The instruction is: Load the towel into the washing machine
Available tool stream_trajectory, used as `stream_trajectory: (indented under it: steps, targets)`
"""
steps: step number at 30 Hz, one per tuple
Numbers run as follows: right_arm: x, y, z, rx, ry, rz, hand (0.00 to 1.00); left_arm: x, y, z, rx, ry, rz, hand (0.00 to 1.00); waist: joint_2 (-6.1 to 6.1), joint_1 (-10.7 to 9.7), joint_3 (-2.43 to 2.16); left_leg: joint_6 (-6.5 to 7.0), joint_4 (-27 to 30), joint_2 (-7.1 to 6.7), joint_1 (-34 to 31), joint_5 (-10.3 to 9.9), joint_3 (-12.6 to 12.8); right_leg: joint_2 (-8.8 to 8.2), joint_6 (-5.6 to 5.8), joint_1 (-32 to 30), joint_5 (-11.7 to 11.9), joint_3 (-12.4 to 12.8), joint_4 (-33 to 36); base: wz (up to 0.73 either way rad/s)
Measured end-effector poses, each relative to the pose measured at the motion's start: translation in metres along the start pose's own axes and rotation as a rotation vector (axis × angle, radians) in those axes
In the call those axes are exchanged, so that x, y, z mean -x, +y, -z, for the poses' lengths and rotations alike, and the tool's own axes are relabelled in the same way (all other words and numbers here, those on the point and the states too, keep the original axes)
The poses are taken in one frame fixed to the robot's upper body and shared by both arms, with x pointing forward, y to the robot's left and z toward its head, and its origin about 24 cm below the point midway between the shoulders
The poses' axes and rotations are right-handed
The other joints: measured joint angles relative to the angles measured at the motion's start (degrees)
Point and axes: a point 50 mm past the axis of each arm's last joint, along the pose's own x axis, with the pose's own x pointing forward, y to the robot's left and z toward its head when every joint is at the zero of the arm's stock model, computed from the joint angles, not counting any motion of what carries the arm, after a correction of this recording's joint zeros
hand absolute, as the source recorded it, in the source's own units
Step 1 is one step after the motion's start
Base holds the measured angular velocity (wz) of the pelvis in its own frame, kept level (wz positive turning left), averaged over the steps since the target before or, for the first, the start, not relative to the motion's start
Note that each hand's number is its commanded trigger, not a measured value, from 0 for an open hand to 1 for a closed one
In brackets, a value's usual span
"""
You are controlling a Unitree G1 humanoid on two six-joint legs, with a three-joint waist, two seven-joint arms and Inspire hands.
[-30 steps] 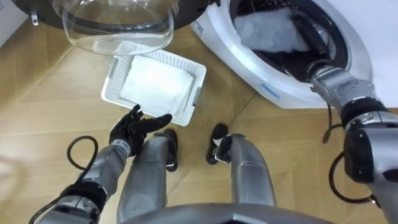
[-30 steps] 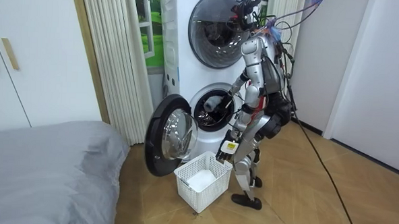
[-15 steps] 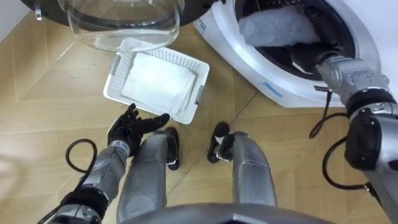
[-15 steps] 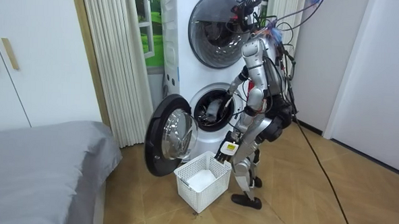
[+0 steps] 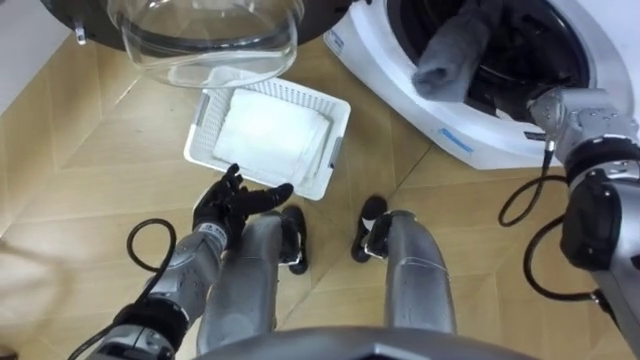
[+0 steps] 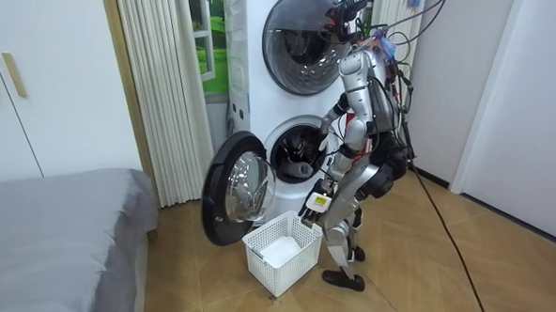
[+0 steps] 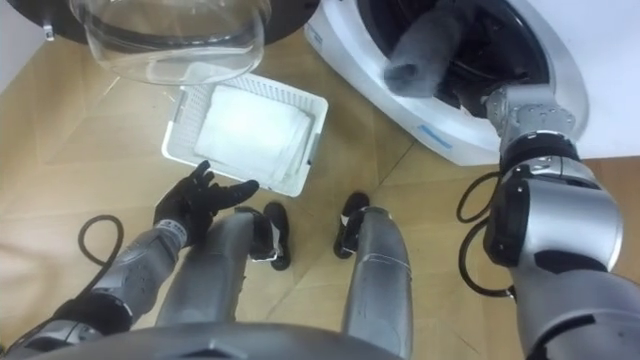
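A grey towel (image 5: 450,50) lies rolled in the mouth of the washing machine drum (image 5: 520,45), one end toward the white rim (image 5: 470,140). My right wrist (image 5: 565,108) is at the drum's edge, just right of the towel, and the hand reaches into the dark inside. My left hand (image 5: 235,202) is low, open with straight fingers, beside the near edge of a white basket (image 5: 203,135). In the room view I stand facing the lower machine (image 6: 297,157), the basket (image 6: 278,255) by my feet.
A folded white cloth (image 5: 268,135) lies in the basket. The machine's round glass door (image 5: 210,35) stands open over the basket's far side. A second machine (image 6: 302,30) is stacked above, a grey bed (image 6: 59,222) is at the room view's left, and the floor is wood.
My right arm has drawn back toward the drum's rim, and the towel now lies rolled at the drum's mouth. The eye view has shifted a little. The left hand has kept its pose.
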Motion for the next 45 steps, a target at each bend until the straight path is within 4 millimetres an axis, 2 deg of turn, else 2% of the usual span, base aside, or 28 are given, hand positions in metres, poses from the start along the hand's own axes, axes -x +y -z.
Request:
stream_trajectory:
  steps: [5,10,14,17,20,22,23,24,25,26,27,28,29,31,33,36,41,45]
  targets:
    - [0.0,-0.004,-0.003,-0.033,-0.023,0.036,0.0,-0.001,0.003,-0.007,-0.01,-0.026,-0.002,0.0,-0.01,0.3,0.0,0.12,-0.4,0.01,0.3,0.1,0.2,-0.04,0.0,0.2,0.0,0.0,-0.2,0.0]
    - [-0.003,-0.025,-0.009,-0.042,-0.062,0.094,0.0,-0.004,0.001,-0.009,-0.013,-0.036,-0.006,0.0,-0.03,1.6,0.01,0.03,-2.6,0.16,3.2,0.2,0.4,0.35,0.2,3.2,0.2,-0.4,-2.6,-0.02]
    - [-0.004,-0.032,-0.01,-0.043,-0.065,0.105,0.0,-0.005,0.004,-0.006,-0.028,-0.021,-0.018,0.0,-0.03,1.6,0.01,-0.05,-4.1,0.08,4.4,0.4,0.5,0.5,0.37,4.5,0.6,-0.8,-4.2,-0.01]
    - [-0.006,-0.043,-0.012,-0.04,-0.073,0.086,0.0,-0.006,0.005,-0.002,-0.054,-0.001,-0.028,0.0,-0.01,1.7,0.0,-0.04,-4.8,0.02,5.1,0.4,0.5,0.62,0.44,5.3,0.6,-1.1,-5.1,0.0]
    - [-0.008,-0.065,-0.015,-0.005,-0.09,0.085,0.0,-0.004,0.012,0.002,-0.075,0.021,-0.041,0.0,0.43,1.7,-0.19,-0.11,-5.8,0.16,6.3,0.5,-0.1,0.91,0.7,7.5,0.8,-2.5,-7.2,0.07]
    - [-0.008,-0.095,-0.017,0.082,-0.108,0.12,0.0,-0.002,0.02,0.011,-0.107,0.063,-0.069,0.0,1.37,1.8,-0.55,-0.18,-7.7,0.22,8.6,0.5,-0.4,1.46,1.13,10.4,1.2,-3.0,-9.7,0.07]
    - [-0.008,-0.104,-0.017,0.119,-0.113,0.133,0.0,0.0,0.022,0.014,-0.121,0.078,-0.077,0.0,1.66,2.0,-0.69,-0.28,-8.3,0.25,9.5,0.6,-0.4,1.77,1.25,11.4,1.4,-2.9,-10.7,-0.1]
    - [-0.007,-0.125,-0.019,0.219,-0.124,0.17,0.0,0.003,0.029,0.023,-0.152,0.113,-0.098,0.0,2.17,2.6,-0.99,-0.4,-9.7,0.34,11.8,0.6,-0.2,2.26,1.43,13.7,1.9,-2.8,-12.6,-0.13]
    - [-0.004,-0.149,-0.021,0.322,-0.133,0.221,0.0,0.009,0.038,0.031,-0.171,0.145,-0.119,0.0,2.87,2.7,-1.51,-0.53,-11.2,0.34,13.9,0.7,-0.3,2.75,1.66,16.0,2.1,-2.6,-14.3,-0.1]
    - [-0.002,-0.161,-0.023,0.376,-0.137,0.246,0.0,0.011,0.042,0.035,-0.178,0.161,-0.132,0.0,3.15,2.7,-1.71,-0.63,-12.1,0.29,15.1,0.8,-0.2,2.92,1.77,17.1,2.2,-2.6,-15.2,-0.07]
    - [0.002,-0.183,-0.024,0.472,-0.132,0.299,0.0,0.015,0.052,0.04,-0.21,0.192,-0.16,0.0,3.45,2.8,-1.94,-0.84,-13.9,0.21,17.4,1.0,0.0,3.3,1.95,19.3,2.5,-2.4,-16.8,-0.13]
    - [0.009,-0.208,-0.024,0.542,-0.109,0.364,0.0,0.022,0.064,0.048,-0.237,0.236,-0.198,0.0,3.6,2.8,-2.02,-1.22,-15.6,0.22,19.7,1.2,0.0,3.8,1.93,21.5,2.8,-2.2,-18.6,-0.14]
    - [0.013,-0.222,-0.023,0.57,-0.091,0.396,0.0,0.025,0.069,0.051,-0.252,0.252,-0.215,0.0,3.62,2.7,-2.03,-1.46,-16.5,0.23,20.8,1.4,0.0,4.01,1.91,22.6,3.0,-2.2,-19.6,-0.04]
    - [0.032,-0.271,-0.019,0.678,-0.005,0.504,0.0,0.036,0.084,0.059,-0.287,0.291,-0.27,0.0,3.46,2.1,-2.23,-2.24,-19.9,0.19,24.4,2.2,-0.2,4.89,1.87,26.0,3.3,-1.9,-22.5,0.0]
    - [0.043,-0.293,-0.015,0.816,0.063,0.544,0.0,0.043,0.09,0.067,-0.319,0.319,-0.295,0.0,3.65,1.5,-2.32,-2.83,-21.9,0.26,26.3,2.7,-0.2,5.41,1.67,27.9,3.4,-1.9,-24.3,-0.06]
    - [0.053,-0.312,-0.008,0.969,0.164,0.548,0.0,0.046,0.092,0.073,-0.334,0.342,-0.307,0.0,3.67,1.1,-2.34,-3.67,-24.4,0.39,29.1,3.4,-0.2,6.01,1.48,30.1,3.6,-2.2,-25.9,-0.04]
    - [0.059,-0.323,0.004,1.134,0.284,0.512,0.0,0.056,0.098,0.087,-0.32,0.396,-0.346,0.0,3.88,0.0,-2.53,-4.7,-28.9,0.58,35.3,4.3,-0.1,7.22,1.33,35.5,3.7,-2.1,-28.9,-0.02]
    - [0.064,-0.331,0.01,1.225,0.358,0.485,0.0,0.072,0.108,0.102,-0.292,0.442,-0.395,0.0,3.98,-0.4,-2.86,-5.23,-31.6,0.75,40.1,4.6,-0.3,7.93,1.34,40.2,3.7,-2.5,-31.4,0.03]
